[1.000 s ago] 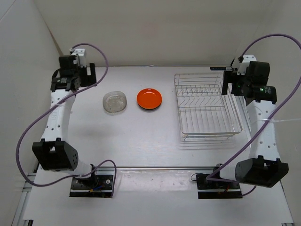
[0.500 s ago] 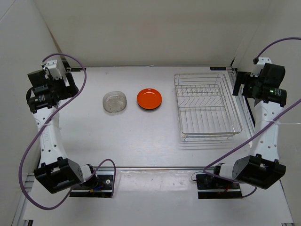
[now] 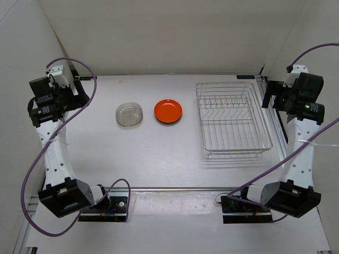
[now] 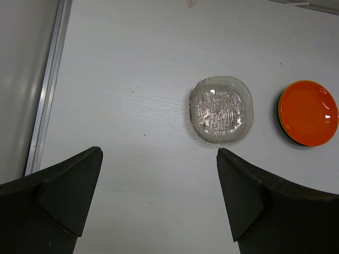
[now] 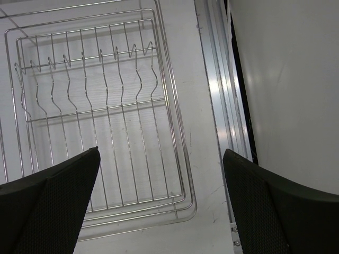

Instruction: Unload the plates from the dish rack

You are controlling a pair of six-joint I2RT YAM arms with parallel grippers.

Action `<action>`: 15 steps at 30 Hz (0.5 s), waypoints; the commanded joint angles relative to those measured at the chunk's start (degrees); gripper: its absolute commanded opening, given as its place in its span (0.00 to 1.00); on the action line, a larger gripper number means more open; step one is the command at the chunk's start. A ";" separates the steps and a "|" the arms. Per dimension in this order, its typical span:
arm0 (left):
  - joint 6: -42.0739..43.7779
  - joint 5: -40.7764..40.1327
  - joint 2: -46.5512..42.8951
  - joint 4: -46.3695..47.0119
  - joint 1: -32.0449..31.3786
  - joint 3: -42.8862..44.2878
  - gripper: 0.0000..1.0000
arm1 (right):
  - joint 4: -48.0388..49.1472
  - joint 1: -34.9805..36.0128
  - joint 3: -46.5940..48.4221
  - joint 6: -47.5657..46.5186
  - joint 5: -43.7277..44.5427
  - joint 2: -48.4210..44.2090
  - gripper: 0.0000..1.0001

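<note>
Barely changed, orange plate [image 3: 168,110] and dish rack [image 3: 233,119] unmoved

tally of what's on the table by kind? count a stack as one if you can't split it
Clear plate: 1 (single or stacked, cannot tell)
Orange plate: 1, with a green and dark edge peeking out beneath it
Dish rack: 1, no plates in it
Total: 3
</note>
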 commanded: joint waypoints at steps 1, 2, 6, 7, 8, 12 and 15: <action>-0.48 1.31 -1.04 -0.51 -0.05 2.13 1.00 | 1.38 -0.21 -1.27 1.00 -0.76 -1.24 1.00; -0.48 1.31 -1.04 -0.51 -0.05 2.13 1.00 | 1.38 -0.21 -1.28 1.00 -0.23 -1.24 1.00; -0.48 1.92 -1.04 -0.51 -0.05 2.66 1.00 | 1.90 -0.21 -1.81 1.00 -0.23 -1.77 1.00; -0.48 1.93 -1.04 -0.51 -0.05 3.18 1.00 | 1.90 -0.21 -1.81 1.00 -0.23 -1.77 1.00; -0.48 1.93 -1.04 -1.03 -0.05 3.19 1.00 | 1.90 -0.21 -1.81 1.00 -0.23 -1.77 1.00; -0.48 1.93 -1.04 -1.03 -0.05 3.71 1.00 | 1.90 -0.21 -1.81 1.53 -0.23 -2.29 1.00; -0.48 2.45 -1.04 -1.55 -0.05 3.72 1.00 | 1.90 -0.21 -1.81 1.53 -0.23 -2.29 1.00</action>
